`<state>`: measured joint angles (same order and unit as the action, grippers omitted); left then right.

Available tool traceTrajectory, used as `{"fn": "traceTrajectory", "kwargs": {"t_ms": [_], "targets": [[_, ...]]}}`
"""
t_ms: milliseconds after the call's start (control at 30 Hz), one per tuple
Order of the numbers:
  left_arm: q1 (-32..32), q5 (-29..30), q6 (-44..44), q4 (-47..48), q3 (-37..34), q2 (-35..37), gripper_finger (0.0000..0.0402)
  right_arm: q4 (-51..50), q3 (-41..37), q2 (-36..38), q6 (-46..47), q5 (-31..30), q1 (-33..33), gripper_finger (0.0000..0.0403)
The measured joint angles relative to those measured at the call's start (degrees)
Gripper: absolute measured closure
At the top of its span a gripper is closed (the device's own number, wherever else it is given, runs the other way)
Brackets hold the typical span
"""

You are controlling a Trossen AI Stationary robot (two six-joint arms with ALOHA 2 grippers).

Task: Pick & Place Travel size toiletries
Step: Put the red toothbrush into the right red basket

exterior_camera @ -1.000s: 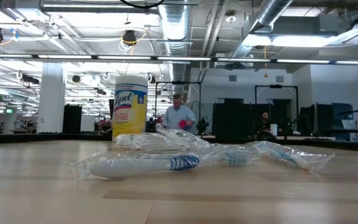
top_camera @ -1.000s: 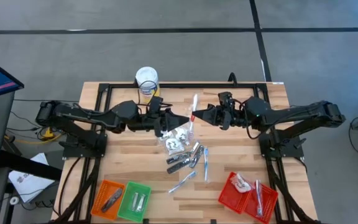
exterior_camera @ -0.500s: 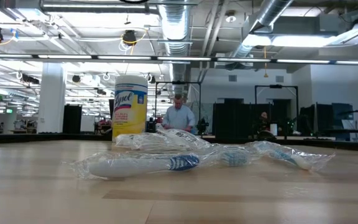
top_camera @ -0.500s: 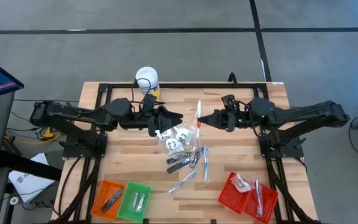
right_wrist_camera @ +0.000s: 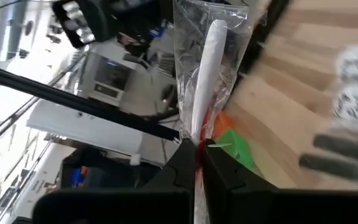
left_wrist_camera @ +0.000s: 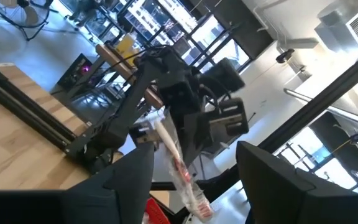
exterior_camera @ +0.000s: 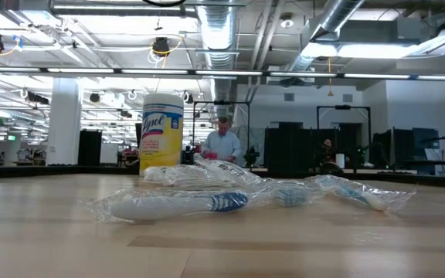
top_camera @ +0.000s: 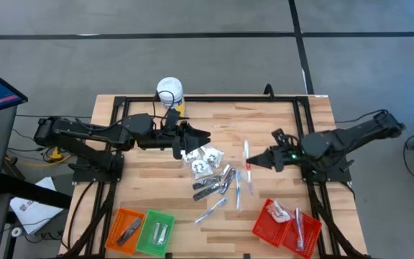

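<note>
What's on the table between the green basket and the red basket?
In the high view, one clear-wrapped stick lies on the wood between the green basket and the red basket; the rest of that stretch is bare.

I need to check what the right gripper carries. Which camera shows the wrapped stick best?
The right wrist view: the wrapped stick fills it, pinched in the right gripper. The high view shows it small; the left wrist view shows it farther off; the low view misses it.
</note>
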<state>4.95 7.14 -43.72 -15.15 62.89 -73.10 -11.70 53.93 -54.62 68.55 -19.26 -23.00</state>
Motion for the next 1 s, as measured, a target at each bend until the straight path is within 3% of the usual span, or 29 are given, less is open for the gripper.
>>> {"fn": "traceTrajectory", "kwargs": {"t_ms": [233,500,1000], "targets": [[0.0,0.1,0.3,0.0,0.0,0.0,0.0195,-9.3,0.0,0.8,9.2,-8.4,-9.0,0.0401],[0.0,0.1,1.4,0.2,0.0,0.0,0.0203,-26.0,0.0,0.7,27.7,-15.8,-20.2,0.0401],[-2.2,0.1,1.7,0.4,0.0,0.0,0.0211,-37.8,0.0,-2.1,56.7,-20.2,-38.6,0.0401]]}}
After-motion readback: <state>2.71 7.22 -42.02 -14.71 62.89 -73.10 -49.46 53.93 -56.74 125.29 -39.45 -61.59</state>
